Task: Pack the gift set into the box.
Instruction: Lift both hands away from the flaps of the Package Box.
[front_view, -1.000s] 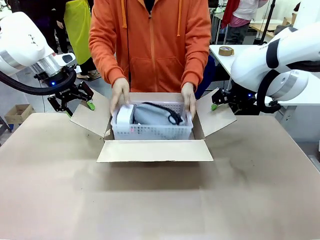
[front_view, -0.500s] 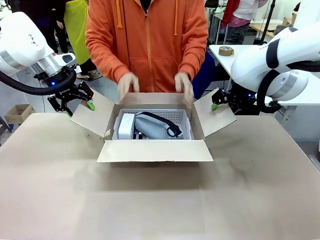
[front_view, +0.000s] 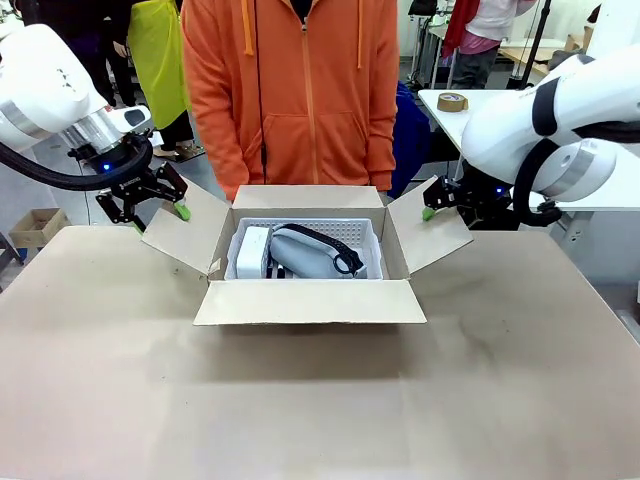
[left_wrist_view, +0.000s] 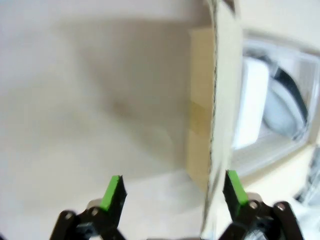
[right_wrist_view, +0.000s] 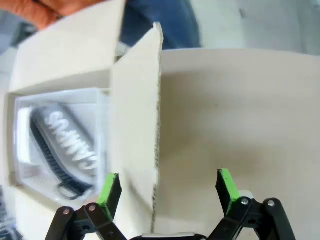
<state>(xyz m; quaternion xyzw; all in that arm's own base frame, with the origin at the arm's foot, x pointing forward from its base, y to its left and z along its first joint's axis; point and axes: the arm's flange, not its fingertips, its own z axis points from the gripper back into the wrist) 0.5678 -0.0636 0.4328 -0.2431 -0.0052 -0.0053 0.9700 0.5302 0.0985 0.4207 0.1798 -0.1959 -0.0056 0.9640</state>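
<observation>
Since the gift set (front_view: 305, 250) sits centre frame, low inside the box (front_view: 310, 301), packing is judged done in the front view, with the flaps left splayed. The basket is judged light, stiff perforated plastic. Contents lie loose, so the short rim ends are best gripped. Both the left gripper (front_view: 158, 212), upper left, and the right gripper (front_view: 437, 206), right, are held empty beside the side flaps.

Left wrist view: a corrugated flap edge (left_wrist_view: 214, 125) is framed between wide-spread pads (left_wrist_view: 114, 190), and a smooth white bottle (left_wrist_view: 250, 105) is seen at right.

Right wrist view: fingers are spread wide, with the other flap framed between them. A soft grey pouch (right_wrist_view: 65, 135) with a black strap is seen lower left.
</observation>
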